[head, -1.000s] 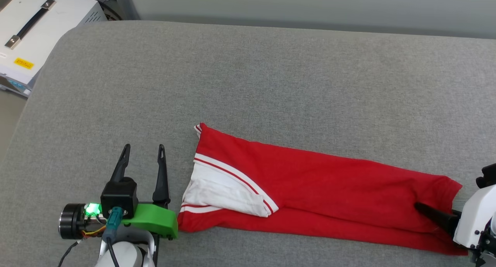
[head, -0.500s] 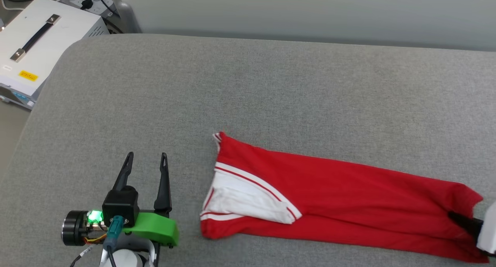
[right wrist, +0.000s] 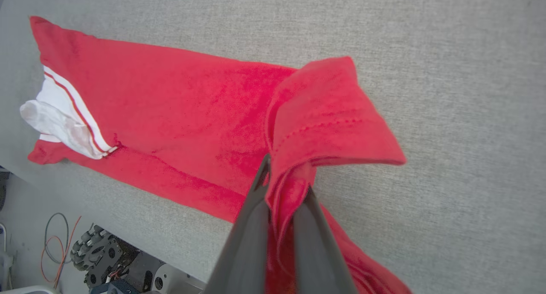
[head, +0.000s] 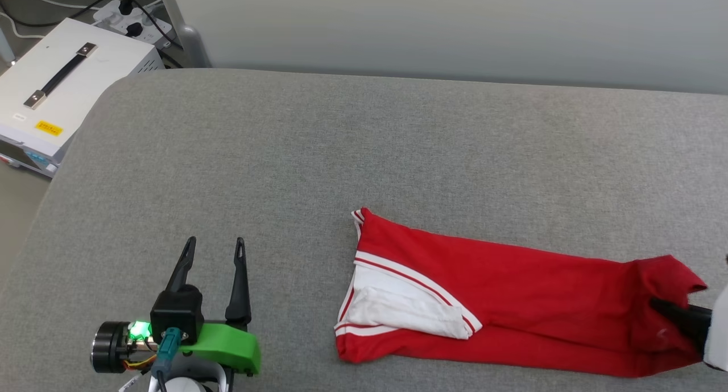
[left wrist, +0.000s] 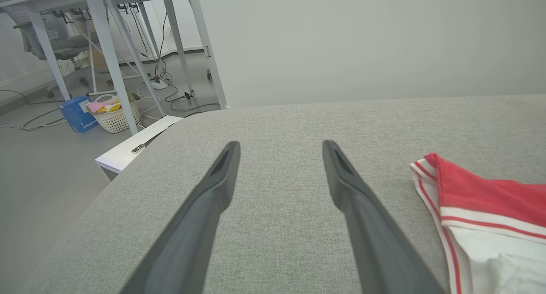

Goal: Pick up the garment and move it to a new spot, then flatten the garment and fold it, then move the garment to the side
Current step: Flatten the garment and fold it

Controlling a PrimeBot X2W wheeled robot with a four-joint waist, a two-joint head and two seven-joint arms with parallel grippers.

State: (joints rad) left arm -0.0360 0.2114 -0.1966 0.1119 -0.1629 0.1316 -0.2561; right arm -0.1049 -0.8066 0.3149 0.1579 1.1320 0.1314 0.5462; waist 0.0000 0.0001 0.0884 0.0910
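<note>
Left gripper [head: 216,240] sat nearest, jaws apart and empty, right gripper [right wrist: 286,176] was clamped on the raised end of the red T-shirt [head: 512,289], which lay in a long folded strip on the grey table [head: 341,141], white case [head: 74,102] beyond.

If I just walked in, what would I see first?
The bright red-and-white garment jumps out first, lying long and narrow on the grey fabric surface, toward the right. The right tool is shut on its right end, bunching the cloth up. At lower left the left tool stands open, apart from the cloth, above a bright green bracket.
</note>
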